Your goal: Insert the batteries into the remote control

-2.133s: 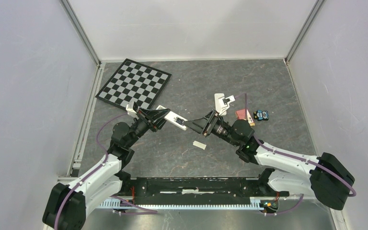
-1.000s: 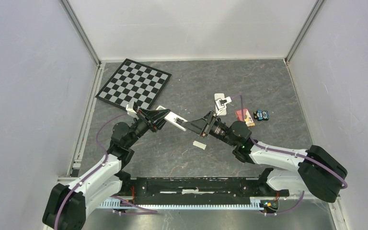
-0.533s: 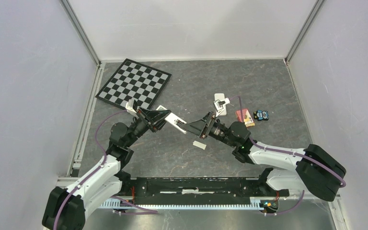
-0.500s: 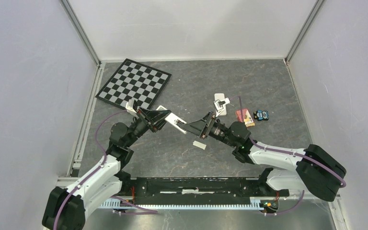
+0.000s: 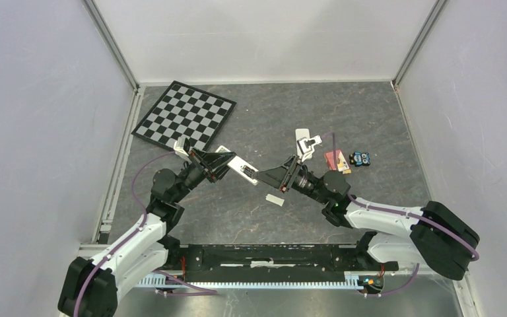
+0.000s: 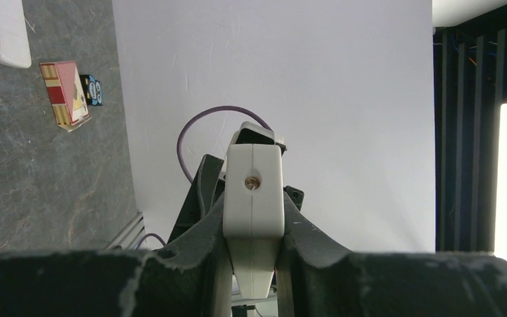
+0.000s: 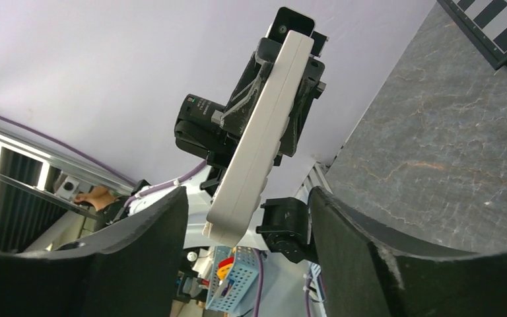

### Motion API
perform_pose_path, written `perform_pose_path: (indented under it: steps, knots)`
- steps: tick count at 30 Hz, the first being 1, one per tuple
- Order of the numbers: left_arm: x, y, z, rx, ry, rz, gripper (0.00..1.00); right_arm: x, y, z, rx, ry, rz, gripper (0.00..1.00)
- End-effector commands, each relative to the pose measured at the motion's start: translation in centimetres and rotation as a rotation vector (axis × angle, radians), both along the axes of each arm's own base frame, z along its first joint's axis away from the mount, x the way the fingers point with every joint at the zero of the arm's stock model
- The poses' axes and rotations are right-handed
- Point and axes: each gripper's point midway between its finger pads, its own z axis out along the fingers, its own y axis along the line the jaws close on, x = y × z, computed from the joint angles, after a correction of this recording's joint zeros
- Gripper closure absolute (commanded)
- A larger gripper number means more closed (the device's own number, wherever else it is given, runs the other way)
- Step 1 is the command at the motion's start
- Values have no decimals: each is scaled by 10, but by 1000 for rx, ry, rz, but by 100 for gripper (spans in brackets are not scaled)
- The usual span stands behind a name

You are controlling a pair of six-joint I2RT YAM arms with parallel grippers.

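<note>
My left gripper (image 5: pixel 228 162) is shut on the white remote control (image 5: pixel 242 168) and holds it off the table, pointing right. In the left wrist view the remote control (image 6: pixel 254 191) sits edge-on between the two dark fingers, at my left gripper (image 6: pixel 253 228). My right gripper (image 5: pixel 272 177) meets the remote's free end from the right. In the right wrist view, the remote control (image 7: pixel 264 132) ends between the spread fingers of the right gripper (image 7: pixel 245 205) without touching them. The dark batteries are visible in the remote's open compartment, by the right gripper's fingertips.
A small white cover piece (image 5: pixel 274 199) lies on the table below the grippers. Behind the right arm are a white flat item (image 5: pixel 302 139), a red-and-tan box (image 5: pixel 334 158) and a blue toy car (image 5: pixel 360 159). A checkerboard (image 5: pixel 183 115) lies at the back left.
The right gripper's jaws have spread wider at the remote's end and the right arm has shifted slightly. The left arm holds the remote still.
</note>
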Motion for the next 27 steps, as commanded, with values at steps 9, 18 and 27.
perform_pose_path:
  steps: [9, 18, 27]
  knots:
    - [-9, -6, 32, 56, -206, -32, 98, 23, 6, 0, -70, 19, -76, 48]
    - [-17, -4, 58, 57, -378, -11, 98, 31, 6, -45, -225, 134, -106, 66]
    - [-13, -4, 47, 167, -427, 21, 98, 34, 5, -47, -292, 90, -111, 43]
